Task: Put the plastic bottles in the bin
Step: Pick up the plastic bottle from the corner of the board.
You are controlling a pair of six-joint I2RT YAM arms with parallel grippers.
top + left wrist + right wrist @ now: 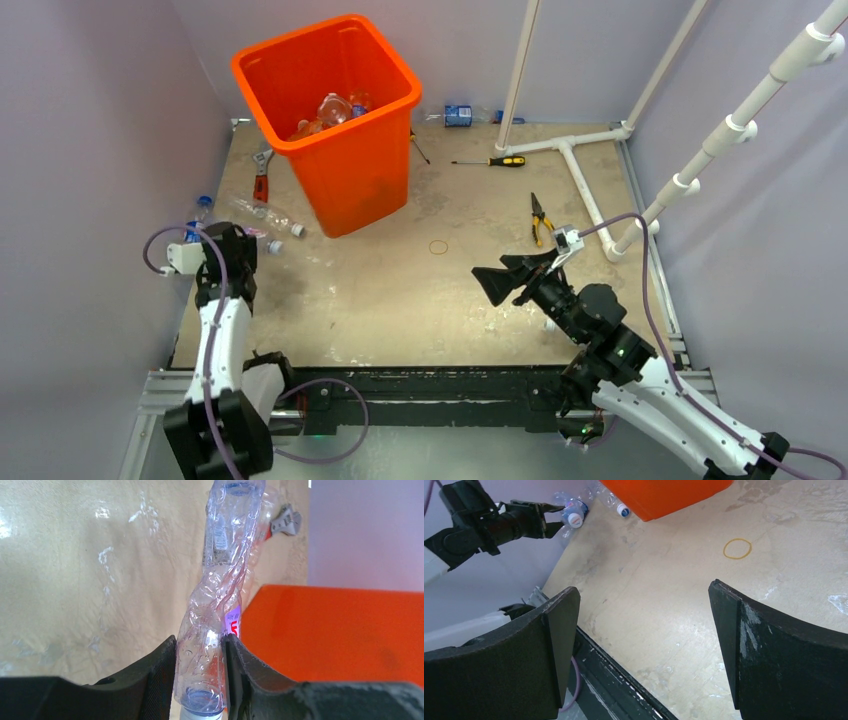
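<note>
In the left wrist view a clear, crushed plastic bottle (220, 580) stands lengthwise between my left gripper's pads, its capped end nearest the camera. The left gripper (200, 675) is shut on it low over the table, just left of the orange bin (340, 630). In the top view that gripper (252, 238) sits among loose bottles (268, 214) beside the bin (350, 190), and more bottles (335, 108) lie inside it. Another bottle (203, 207) rests by the left wall. My right gripper (495, 280) hangs open over bare table, nothing between its fingers (559, 645).
A red-handled wrench (262, 175) lies left of the bin. A screwdriver (495, 160), pliers (540, 218) and a white pipe frame (580, 150) occupy the back right. A rubber band (439, 246) lies mid-table. Walls close in on both sides.
</note>
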